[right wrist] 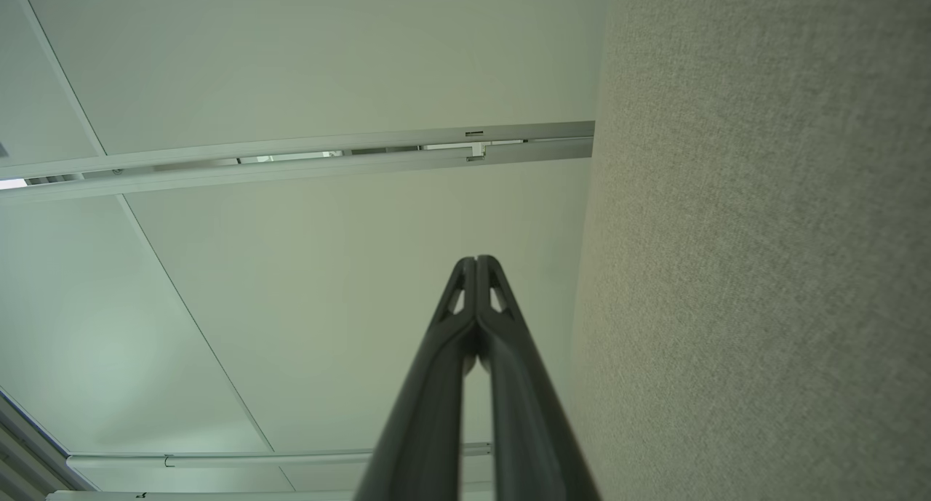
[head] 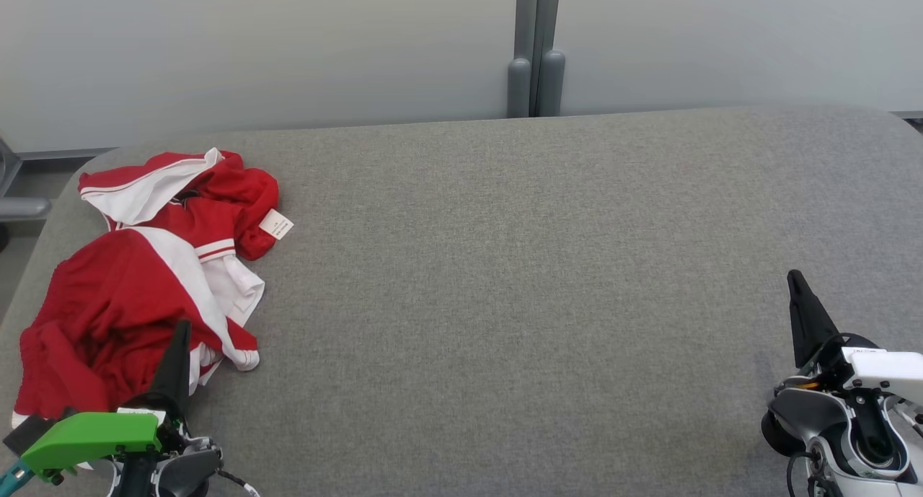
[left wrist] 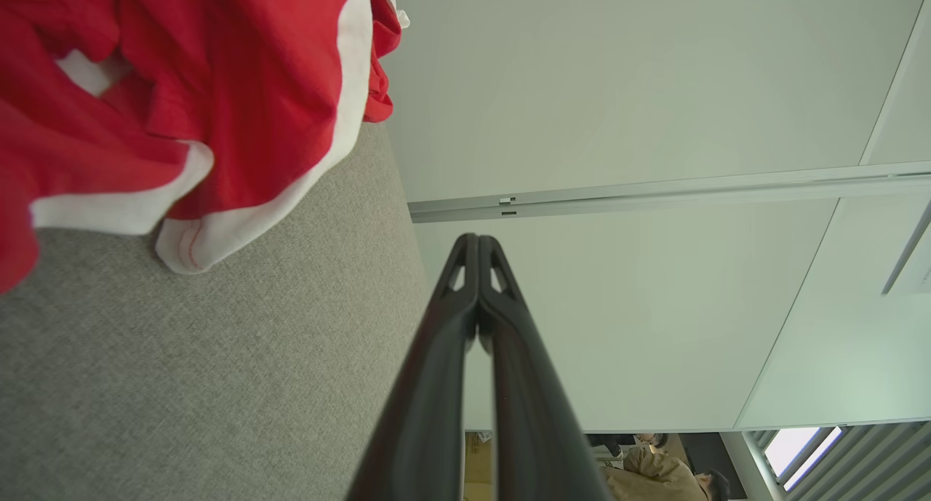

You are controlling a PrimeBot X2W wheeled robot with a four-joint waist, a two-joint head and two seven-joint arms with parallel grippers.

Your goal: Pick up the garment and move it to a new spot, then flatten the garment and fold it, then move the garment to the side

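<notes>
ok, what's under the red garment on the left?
The red-and-white garment lies crumpled straight on the grey fabric tabletop, which runs in under its edges. Whatever is beneath the middle of the heap is covered by its own folds, so that cannot be told.

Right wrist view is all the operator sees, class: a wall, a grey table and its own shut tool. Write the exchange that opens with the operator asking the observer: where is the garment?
Observer: In the head view the garment, red and white, lies at the left end of the table.
Operator: Is it spread flat?
Observer: No, it is crumpled in folds, with a white label showing at its far right side.
Operator: Is anything holding it?
Observer: No. The left tool is shut on nothing, and the cloth lies off to its side.
</notes>
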